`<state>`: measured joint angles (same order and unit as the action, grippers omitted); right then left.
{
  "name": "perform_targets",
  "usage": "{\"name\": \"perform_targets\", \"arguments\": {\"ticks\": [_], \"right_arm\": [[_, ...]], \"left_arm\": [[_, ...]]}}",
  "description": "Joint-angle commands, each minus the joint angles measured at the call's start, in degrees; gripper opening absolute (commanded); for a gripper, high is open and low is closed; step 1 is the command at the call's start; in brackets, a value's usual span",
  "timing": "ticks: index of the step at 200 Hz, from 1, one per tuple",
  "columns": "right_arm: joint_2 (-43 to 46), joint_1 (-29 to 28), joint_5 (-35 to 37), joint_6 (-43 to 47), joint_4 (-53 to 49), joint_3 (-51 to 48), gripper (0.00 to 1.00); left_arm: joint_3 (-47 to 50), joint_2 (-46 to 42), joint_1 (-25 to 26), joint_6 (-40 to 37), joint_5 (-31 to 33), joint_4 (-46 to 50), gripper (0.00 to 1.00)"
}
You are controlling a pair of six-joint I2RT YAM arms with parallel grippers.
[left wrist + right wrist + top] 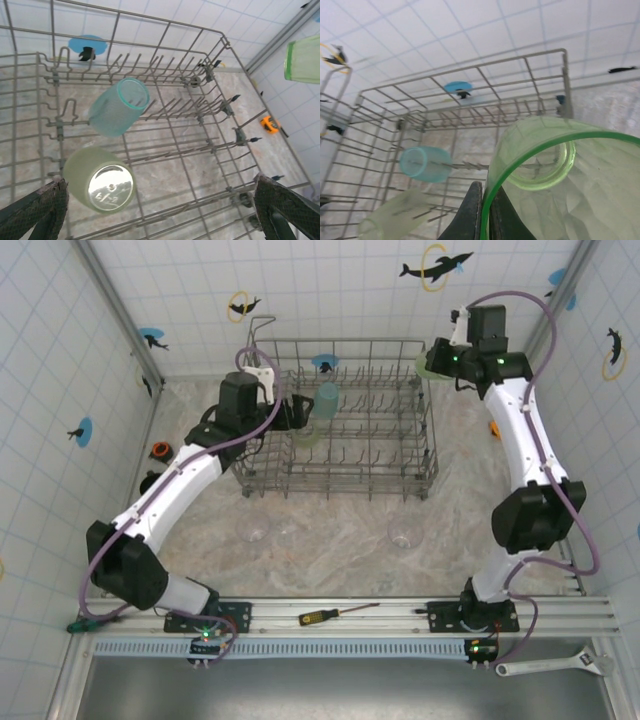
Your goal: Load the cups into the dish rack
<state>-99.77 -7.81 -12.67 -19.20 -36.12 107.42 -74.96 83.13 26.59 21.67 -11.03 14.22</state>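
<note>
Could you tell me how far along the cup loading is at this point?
Two cups lie in the dish rack: a teal cup and a pale green cup. The right gripper holds a green cup near its far right corner. Clear glasses wait on the table.

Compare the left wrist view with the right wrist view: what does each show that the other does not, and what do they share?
Left wrist: the open left tool, an orange tape measure beyond the dish rack, and the shiny base of the pale cup. Right wrist: the right tool pinching the rim of the green cup, seen close. Shared: the dish rack, the teal cup and the pale cup among its tines, and the green cup.
</note>
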Motion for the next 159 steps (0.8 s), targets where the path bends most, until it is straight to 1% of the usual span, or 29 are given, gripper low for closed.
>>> {"name": "perform_targets", "arguments": {"ticks": [1,18,25,44,62,76,95,110,138,159], "right_arm": [[4.01,0.25,-5.65,-2.52,8.46,-4.32,0.00],[5.13,0.34,-8.81,-4.14,11.64,-6.83,0.00],[5.59,0.41,-11.71,-4.96,13.36,-8.17,0.00],[6.71,0.43,-16.13,-7.35,18.11,-12.08,0.00],[8.21,0.52,-21.07,-10.72,24.93,-17.09,0.00],[10.01,0.67,-24.43,-13.78,32.47,-22.33,0.00],[11.83,0.43,-25.35,-16.04,39.17,-27.52,0.00],[12.39,0.44,-27.38,-18.58,44.96,-30.60,0.00],[13.03,0.26,-31.51,-26.22,58.08,-36.81,0.00],[13.46,0.00,-32.89,-32.23,68.34,-41.43,0.00]], "left_arm": [[-2.89,1.36,-0.13,4.44,-3.06,-0.51,0.98],[-2.92,1.92,-0.13,7.27,-4.18,-2.74,0.98],[-2.83,2.18,-0.13,8.50,-4.88,-3.86,0.98],[-2.74,3.07,-0.13,11.81,-6.86,-6.76,0.98],[-2.74,4.05,-0.13,14.68,-8.12,-9.07,0.98],[-2.81,4.95,-0.13,17.01,-9.08,-10.81,0.98],[-3.61,6.51,-0.13,19.84,-11.71,-13.37,0.98],[-4.04,7.77,-0.13,22.28,-14.35,-15.97,0.98],[-4.34,9.85,-0.13,26.87,-18.61,-21.15,0.98],[-3.74,11.03,-0.13,30.67,-21.08,-25.40,0.98]]}}
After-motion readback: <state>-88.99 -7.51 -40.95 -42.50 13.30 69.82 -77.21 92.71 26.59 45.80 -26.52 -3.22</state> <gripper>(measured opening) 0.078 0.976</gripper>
